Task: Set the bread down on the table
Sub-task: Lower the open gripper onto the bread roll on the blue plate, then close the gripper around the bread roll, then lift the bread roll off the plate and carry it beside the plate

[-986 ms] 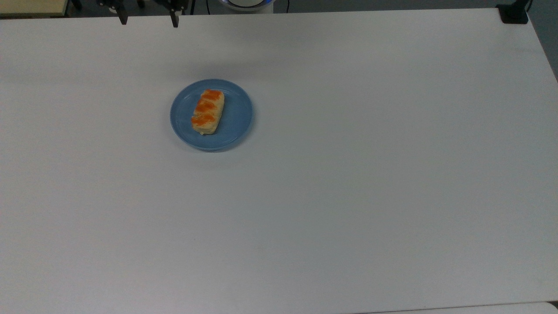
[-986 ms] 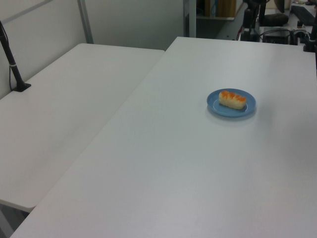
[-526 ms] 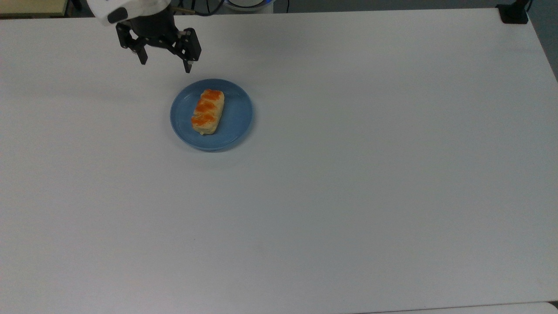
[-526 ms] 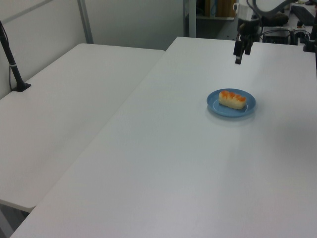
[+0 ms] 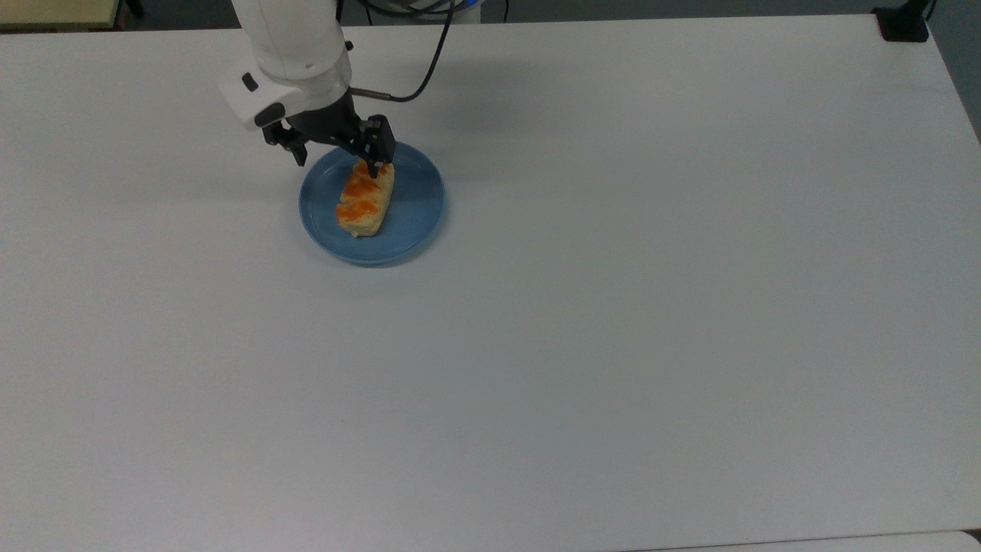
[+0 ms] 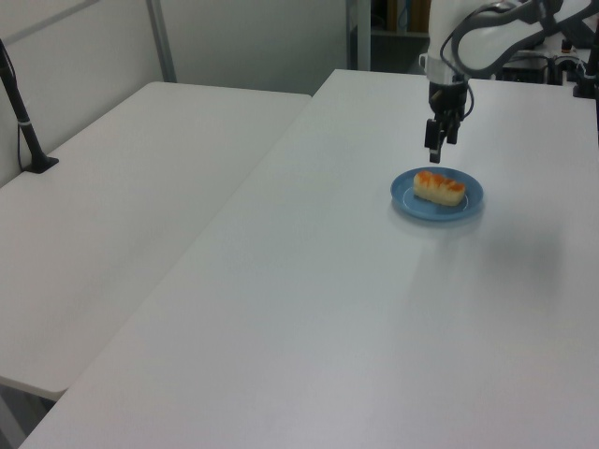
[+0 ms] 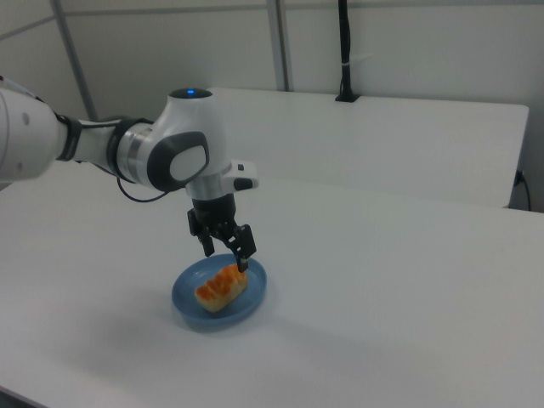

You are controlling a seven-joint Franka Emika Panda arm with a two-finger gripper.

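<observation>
The bread (image 5: 365, 196) (image 6: 439, 187) (image 7: 221, 287), a pale-yellow roll with orange stripes, lies on a round blue plate (image 5: 414, 222) (image 6: 471, 201) (image 7: 251, 302) on the white table (image 5: 613, 307) (image 6: 328, 309) (image 7: 382, 280). My gripper (image 5: 337, 162) (image 6: 438, 150) (image 7: 226, 253) hangs open just above the plate's far-left rim in the top view. One fingertip is over the bread's far end, the other off the plate's edge. Nothing is between the fingers.
A second white table (image 6: 112, 206) (image 7: 382, 127) adjoins this one. A black post (image 6: 23, 112) (image 7: 344, 51) stands on it, and a black clamp (image 5: 903, 23) sits at the top view's top right corner. A cable (image 5: 429, 61) trails from the arm.
The arm came in from the top view's top edge and moved down and to the right toward the plate, ending over the bread's far end. The bread and plate stayed still.
</observation>
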